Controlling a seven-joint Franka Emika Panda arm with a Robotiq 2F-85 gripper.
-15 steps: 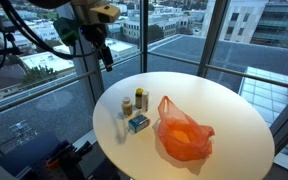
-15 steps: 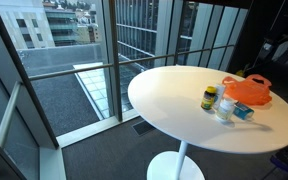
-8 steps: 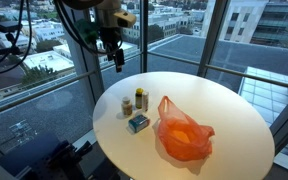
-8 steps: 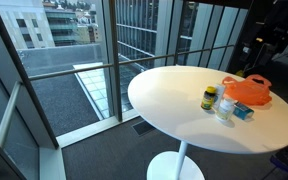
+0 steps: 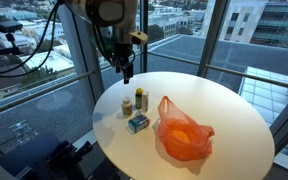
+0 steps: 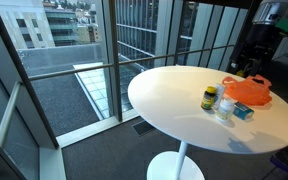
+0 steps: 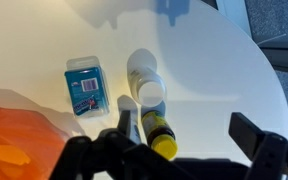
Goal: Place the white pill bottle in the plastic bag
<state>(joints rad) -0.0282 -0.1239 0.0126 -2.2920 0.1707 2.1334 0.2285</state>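
Note:
The white pill bottle [image 7: 144, 78] stands on the round white table [image 5: 224, 105], next to a dark bottle with a yellow cap [image 7: 157, 130] and a small blue box [image 7: 85, 85]. The orange plastic bag [image 5: 184, 137] lies open beside them. The white bottle shows in both exterior views [image 5: 127, 106] [image 6: 224, 107], as does the bag [image 6: 249, 90]. My gripper [image 5: 126, 72] hangs open and empty in the air above the bottles. In the wrist view the gripper [image 7: 189, 125] has its fingers spread wide, and one finger [image 7: 127, 115] overlaps the yellow-capped bottle.
Tall glass windows with dark frames [image 5: 84, 60] stand close behind the table. The table's rim [image 6: 144, 110] drops to a carpeted floor. The yellow-capped bottle [image 5: 140, 99] and the blue box [image 5: 137, 123] crowd the white bottle.
My arm has swung from beside the window in over the table's edge and come lower, now above the bottles. The objects on the table have not moved.

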